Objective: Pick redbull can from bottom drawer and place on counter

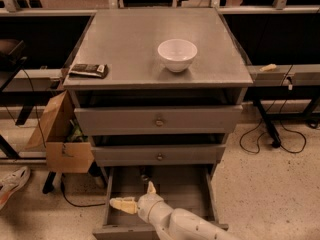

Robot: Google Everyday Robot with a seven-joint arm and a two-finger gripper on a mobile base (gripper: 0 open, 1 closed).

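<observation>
The bottom drawer (200,186) of the grey cabinet is pulled open and shows its plain grey floor. A small slim can-like object, the redbull can (144,175), stands in shadow at the back of the drawer, left of centre. My gripper (131,194) is inside the drawer at its front left, open and empty. One cream finger (122,204) points left and the other finger (150,187) points up toward the can, a short way in front of it. The counter (135,44) is the cabinet's flat grey top.
A white bowl (177,54) stands on the counter right of centre, and a dark flat snack packet (88,70) lies at its left front edge. The two upper drawers (159,119) are shut. A cardboard box (61,139) leans against the cabinet's left side. Cables (272,136) lie on the floor at the right.
</observation>
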